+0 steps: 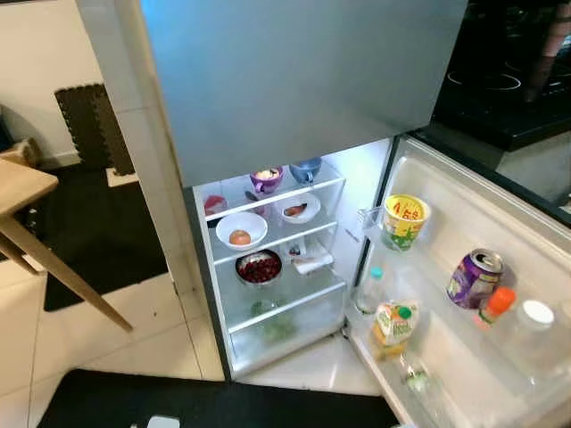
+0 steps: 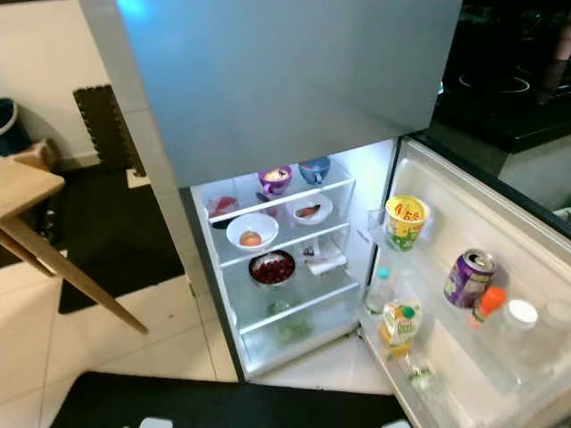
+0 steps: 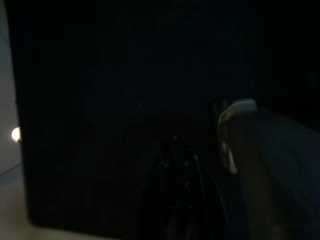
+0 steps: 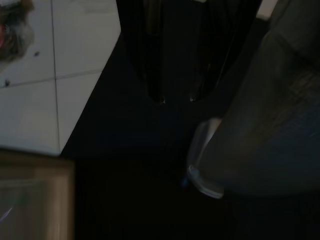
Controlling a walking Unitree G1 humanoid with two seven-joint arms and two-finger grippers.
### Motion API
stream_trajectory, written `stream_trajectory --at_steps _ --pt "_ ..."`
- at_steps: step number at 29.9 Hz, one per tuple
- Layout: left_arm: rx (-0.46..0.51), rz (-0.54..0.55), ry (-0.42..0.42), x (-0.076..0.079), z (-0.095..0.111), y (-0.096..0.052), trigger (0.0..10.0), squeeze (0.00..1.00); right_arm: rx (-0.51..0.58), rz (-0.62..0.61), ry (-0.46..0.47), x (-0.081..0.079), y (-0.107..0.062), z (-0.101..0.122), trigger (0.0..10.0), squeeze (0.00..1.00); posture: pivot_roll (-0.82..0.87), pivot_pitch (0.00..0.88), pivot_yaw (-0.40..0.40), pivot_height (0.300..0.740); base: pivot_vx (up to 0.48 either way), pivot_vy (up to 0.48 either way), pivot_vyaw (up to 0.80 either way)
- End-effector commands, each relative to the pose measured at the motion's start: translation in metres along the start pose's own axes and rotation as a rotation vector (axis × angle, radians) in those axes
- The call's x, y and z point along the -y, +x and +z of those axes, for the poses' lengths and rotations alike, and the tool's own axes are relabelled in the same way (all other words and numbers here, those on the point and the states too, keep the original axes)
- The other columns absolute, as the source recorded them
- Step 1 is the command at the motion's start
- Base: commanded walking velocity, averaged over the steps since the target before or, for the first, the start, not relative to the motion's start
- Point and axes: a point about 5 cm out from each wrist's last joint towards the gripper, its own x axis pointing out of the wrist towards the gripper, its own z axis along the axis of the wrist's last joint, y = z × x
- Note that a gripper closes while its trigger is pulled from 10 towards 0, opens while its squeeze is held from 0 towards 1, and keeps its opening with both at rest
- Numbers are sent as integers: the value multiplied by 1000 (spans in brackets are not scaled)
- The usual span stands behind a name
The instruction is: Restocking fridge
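Down by my feet a black mat (image 1: 214, 399) lies on the pale tiled floor (image 1: 89, 357); my left gripper (image 3: 178, 150) hangs idle in deep shade and I cannot tell how its fingers stand; my right gripper (image 4: 176, 99) hangs over the mat's edge, its two tips near each other, though I cannot tell if they are spread or pressed together. Ahead, the fridge (image 1: 285, 267) stands open and lit; its door shelves (image 1: 464, 357) swing out on my right, carrying a juice carton (image 1: 393, 323), a purple can (image 1: 474, 277) and a yellow cup (image 1: 405, 219). Inside, a bowl of red fruit (image 1: 260, 267) sits mid-shelf; above it a white bowl (image 1: 241, 230); a purple bowl (image 1: 266, 179) rests on top.
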Motion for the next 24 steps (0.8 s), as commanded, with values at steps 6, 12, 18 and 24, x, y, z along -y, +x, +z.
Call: stream_trajectory --at_steps 6,12,18,24 --pt "-49 -2 12 -1 -13 -2 10000 0 -7 8 9 -3 0 -3 10000 0 -48 6 2 740 -315 0 0" --pt "-52 -1 14 -1 -14 -2 10000 0 -10 7 9 -3 0 -3 10000 0 -48 6 2 740 -315 0 0" --pt "-57 -1 47 -2 -14 -2 10000 0 -13 7 11 -3 0 -4 10000 0 -50 5 2 740 -202 0 0" --pt "-55 -16 48 -3 -15 -3 10000 0 -14 7 12 -3 0 -4 10000 0 -50 4 2 740 0 0 0"
